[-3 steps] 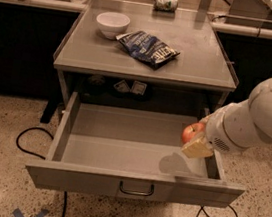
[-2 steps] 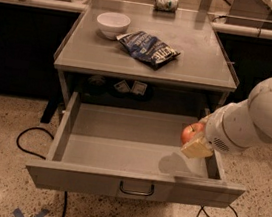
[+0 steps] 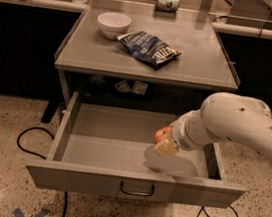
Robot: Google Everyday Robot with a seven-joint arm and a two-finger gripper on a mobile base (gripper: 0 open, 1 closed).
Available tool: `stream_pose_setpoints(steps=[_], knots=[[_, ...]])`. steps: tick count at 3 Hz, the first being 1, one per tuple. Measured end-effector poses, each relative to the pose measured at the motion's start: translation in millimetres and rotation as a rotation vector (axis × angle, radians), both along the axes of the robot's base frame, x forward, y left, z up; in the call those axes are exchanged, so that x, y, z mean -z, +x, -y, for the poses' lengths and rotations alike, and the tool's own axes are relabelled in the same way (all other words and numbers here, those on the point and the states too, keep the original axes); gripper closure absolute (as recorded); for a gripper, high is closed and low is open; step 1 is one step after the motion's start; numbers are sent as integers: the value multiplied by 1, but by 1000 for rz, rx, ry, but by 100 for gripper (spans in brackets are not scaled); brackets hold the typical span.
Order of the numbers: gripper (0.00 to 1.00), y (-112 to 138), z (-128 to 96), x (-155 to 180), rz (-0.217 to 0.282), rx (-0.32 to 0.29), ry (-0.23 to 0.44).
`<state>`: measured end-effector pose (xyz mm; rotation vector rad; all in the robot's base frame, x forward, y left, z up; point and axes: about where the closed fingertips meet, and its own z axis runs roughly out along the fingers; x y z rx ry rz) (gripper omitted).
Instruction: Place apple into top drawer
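Note:
The top drawer (image 3: 95, 145) is pulled wide open below the grey table; its flat front panel carries a small curved handle (image 3: 136, 189). Its inside is bare. My gripper (image 3: 165, 144) comes in from the right on a white arm and is shut on the apple (image 3: 162, 134), a small red fruit with a yellowish patch. It holds the apple a little above the drawer floor, over the right half of the drawer. The gripper's shadow falls on the floor just below it.
On the table top stand a white bowl (image 3: 113, 24) at the back left and a dark blue chip bag (image 3: 150, 48) in the middle. A can (image 3: 167, 3) lies at the back edge of the table top. Black cables (image 3: 30, 138) lie on the speckled floor by the drawer.
The gripper with the apple has shifted slightly to the left and a little lower over the drawer. The drawer and table items have not moved.

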<state>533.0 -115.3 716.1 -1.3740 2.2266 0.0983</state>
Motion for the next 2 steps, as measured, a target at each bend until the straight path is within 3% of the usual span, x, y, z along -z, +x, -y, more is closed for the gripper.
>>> stream_pose_setpoints(steps=[1,2], knots=[[100,32,-29,41,0,6,40],[100,60,-41,72,11,9,33]])
